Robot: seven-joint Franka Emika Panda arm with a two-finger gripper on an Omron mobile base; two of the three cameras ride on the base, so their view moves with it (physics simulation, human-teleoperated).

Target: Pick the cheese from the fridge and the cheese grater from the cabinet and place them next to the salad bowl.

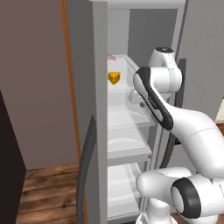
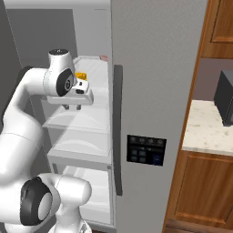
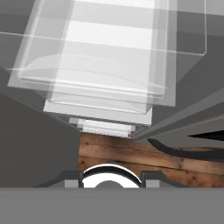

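Left base view: tall grey-silver fridge (image 1: 99, 109) standing open, its white inner shelves (image 1: 127, 144) stacked one above another and its long dark door handle (image 1: 85, 166) on the near door edge at lower left. Right base view: the same fridge (image 2: 154, 91) with a closed door carrying a second dark handle (image 2: 118, 129) and a small dark control panel (image 2: 145, 149); to its right, brown wooden cabinetry (image 2: 200, 182) topped by a pale speckled countertop (image 2: 207, 127) bearing a dark box-shaped appliance (image 2: 225, 98).

White jointed robot arm (image 1: 175, 118) rising from the lower right and reaching into the upper part of the fridge compartment. Hand (image 2: 73, 107) at shelf height inside the fridge, pointing downward; whether its jaws are wide or narrow cannot be told, and nothing is visibly held.

Small orange-yellow wedge of cheese with holes (image 1: 114, 78) resting on an upper white shelf, just beyond the hand, apart from it; in the right base view it (image 2: 81, 75) shows partly behind the wrist.

Hand view: translucent white shelves (image 3: 100, 65) seen from above, with brown wooden plank floor (image 3: 122, 153) below.
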